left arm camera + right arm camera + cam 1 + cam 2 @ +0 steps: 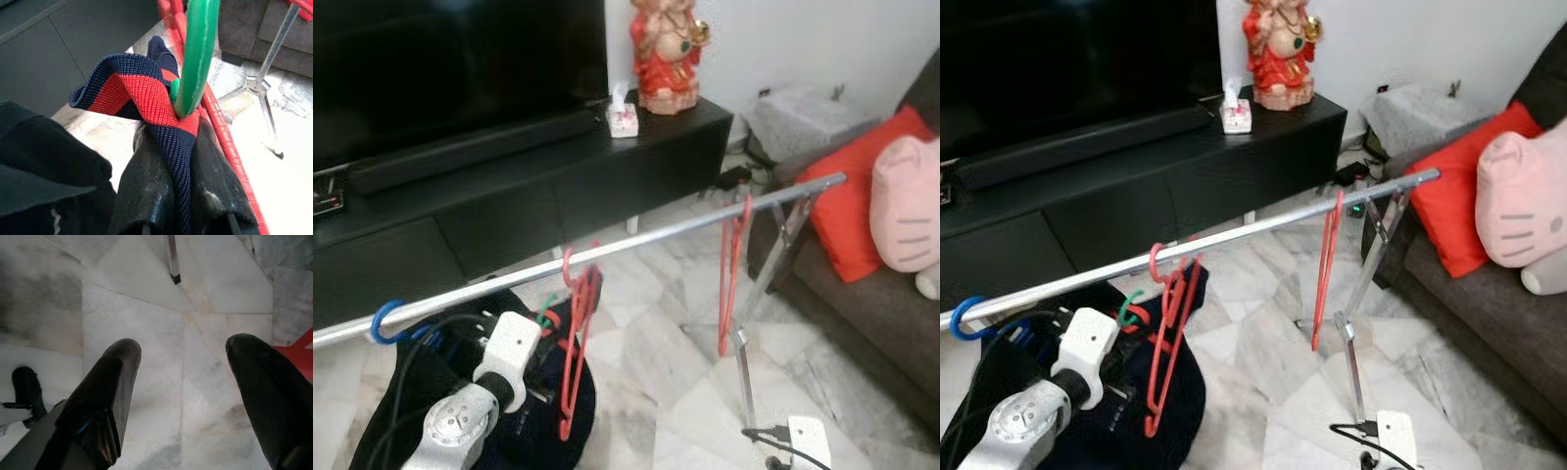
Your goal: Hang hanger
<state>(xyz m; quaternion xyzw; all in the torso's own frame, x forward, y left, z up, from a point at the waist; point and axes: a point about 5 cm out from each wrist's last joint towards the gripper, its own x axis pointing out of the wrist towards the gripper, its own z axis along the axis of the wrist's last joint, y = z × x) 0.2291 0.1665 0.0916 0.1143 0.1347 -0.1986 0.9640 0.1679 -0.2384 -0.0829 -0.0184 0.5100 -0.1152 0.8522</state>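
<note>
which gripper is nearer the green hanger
Left. The left gripper is clamped on the green hanger and the striped cloth on it; the right gripper hangs open over the floor.

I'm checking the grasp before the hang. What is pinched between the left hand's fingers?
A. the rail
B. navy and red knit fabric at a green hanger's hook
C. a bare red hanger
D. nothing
B: in the left wrist view the left hand is shut on navy and red knit fabric, with the green hanger hook rising from it.
</note>
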